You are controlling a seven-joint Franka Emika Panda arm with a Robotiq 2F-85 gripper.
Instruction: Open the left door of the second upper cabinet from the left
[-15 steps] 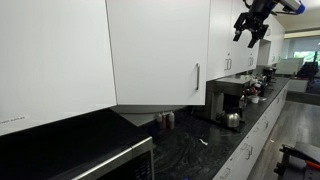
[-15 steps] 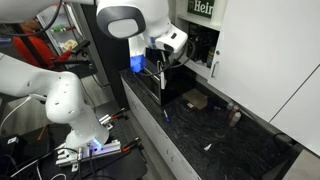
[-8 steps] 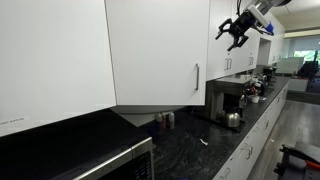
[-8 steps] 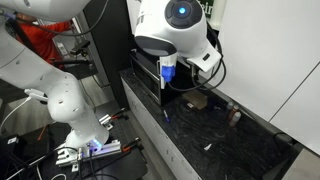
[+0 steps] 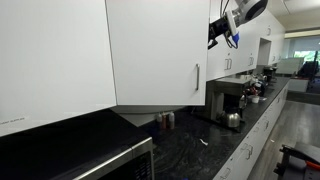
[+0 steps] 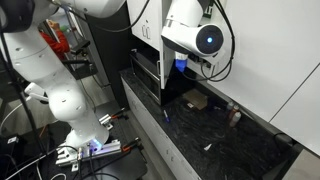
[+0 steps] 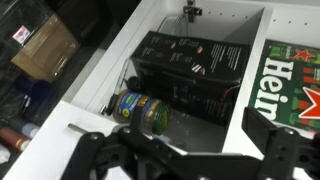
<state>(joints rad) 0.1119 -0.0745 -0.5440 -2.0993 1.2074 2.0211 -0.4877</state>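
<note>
The left door (image 5: pixel 155 50) hung as a big glossy white panel, its top cut off by the frame and its slim silver handle (image 5: pixel 197 77) low by the right edge. It stood open. The claw (image 5: pixel 222 38) hovered high, just right of that edge and above the handle, touching neither. The wrist view was blurred, but the 2 jaws stood wide apart and empty, facing a black box (image 7: pixel 190 65) and a jar (image 7: pixel 140 112).
</note>
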